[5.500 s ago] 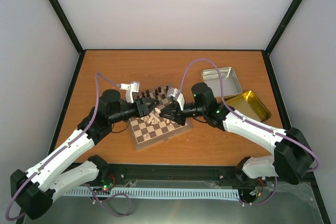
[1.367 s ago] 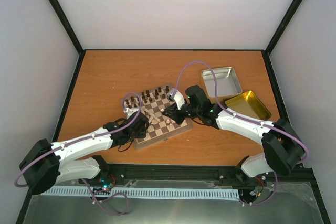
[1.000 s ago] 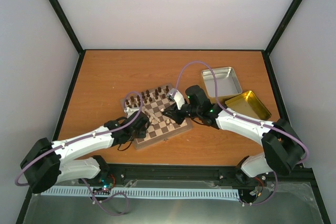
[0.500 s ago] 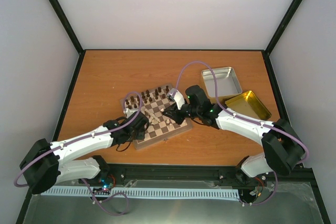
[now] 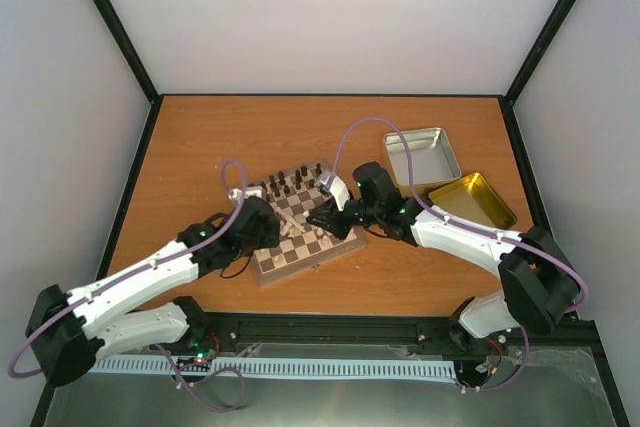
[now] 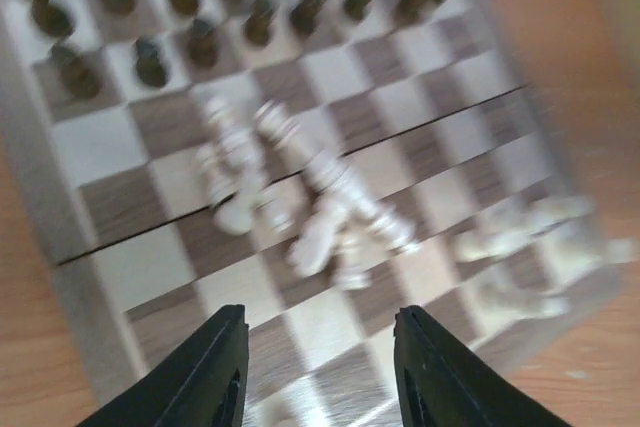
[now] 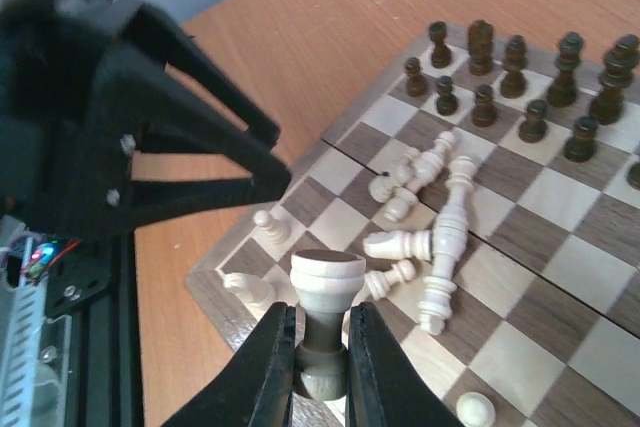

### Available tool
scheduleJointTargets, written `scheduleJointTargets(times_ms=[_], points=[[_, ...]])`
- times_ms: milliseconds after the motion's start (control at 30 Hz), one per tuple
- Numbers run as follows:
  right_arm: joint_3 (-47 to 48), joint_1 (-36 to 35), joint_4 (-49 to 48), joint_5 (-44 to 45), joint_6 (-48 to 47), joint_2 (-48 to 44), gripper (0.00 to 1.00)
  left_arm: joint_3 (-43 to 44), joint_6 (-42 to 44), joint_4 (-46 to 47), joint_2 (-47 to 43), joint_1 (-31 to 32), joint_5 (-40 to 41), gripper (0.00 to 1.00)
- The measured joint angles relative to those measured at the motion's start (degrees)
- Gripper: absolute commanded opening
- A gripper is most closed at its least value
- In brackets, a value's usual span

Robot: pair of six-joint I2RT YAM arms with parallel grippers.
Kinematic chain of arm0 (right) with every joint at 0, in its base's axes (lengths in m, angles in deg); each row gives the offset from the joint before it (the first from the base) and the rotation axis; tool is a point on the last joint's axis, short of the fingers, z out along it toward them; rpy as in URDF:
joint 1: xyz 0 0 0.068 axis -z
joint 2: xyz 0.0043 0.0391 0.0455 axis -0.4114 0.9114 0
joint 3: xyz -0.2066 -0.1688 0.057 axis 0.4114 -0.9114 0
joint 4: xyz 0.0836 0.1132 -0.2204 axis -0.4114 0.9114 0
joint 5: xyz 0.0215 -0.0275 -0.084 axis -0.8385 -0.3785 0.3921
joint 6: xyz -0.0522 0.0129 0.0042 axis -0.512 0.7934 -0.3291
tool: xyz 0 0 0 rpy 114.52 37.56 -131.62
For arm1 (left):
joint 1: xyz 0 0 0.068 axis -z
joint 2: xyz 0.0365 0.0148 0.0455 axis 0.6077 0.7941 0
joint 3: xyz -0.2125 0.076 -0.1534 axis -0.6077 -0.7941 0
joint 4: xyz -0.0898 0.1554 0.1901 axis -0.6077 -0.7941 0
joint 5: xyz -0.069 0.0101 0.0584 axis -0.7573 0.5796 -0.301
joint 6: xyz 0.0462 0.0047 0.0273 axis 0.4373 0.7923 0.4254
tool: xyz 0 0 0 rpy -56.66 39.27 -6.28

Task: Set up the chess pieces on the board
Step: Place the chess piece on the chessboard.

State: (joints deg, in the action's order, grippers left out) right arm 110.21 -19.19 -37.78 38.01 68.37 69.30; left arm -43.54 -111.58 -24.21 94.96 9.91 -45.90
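Left fingers (image 6: 215, 372) are hanging apart, gripping nothing, over the board (image 5: 288, 253) at the overhead frame's center, where pale chess pieces (image 6: 330, 207) are lying toppled; right fingers (image 7: 272, 367) are clamping one pale piece (image 7: 326, 282).

Chess pieces (image 7: 440, 212) on board (image 7: 560, 297), tin (image 5: 420, 155) to its right.

Bright, even light cast only faint shadows, my left wrist's view of the board (image 6: 96, 144) was smeared all over with motion blur, and my right wrist's view was crisp.
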Motion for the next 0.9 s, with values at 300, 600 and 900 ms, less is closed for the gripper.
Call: scheduleJointTargets(times_ms=[300,600,900], points=[[3.26,-1.25,0.46,-8.20,-3.45,0.20,0.08,0.57,-2.89,13.09,-12.26,-6.51,-14.23,0.77],[4.63,-2.36,0.11,-10.56,-4.02,0.92,0.08,-1.97,-6.58,22.60,-13.14,-6.84,-24.74,0.56],[4.63,-2.38,-3.41,-8.24,-0.79,0.94,0.08,-4.98,-9.57,24.63,-13.35,-6.84,-27.23,0.34]])
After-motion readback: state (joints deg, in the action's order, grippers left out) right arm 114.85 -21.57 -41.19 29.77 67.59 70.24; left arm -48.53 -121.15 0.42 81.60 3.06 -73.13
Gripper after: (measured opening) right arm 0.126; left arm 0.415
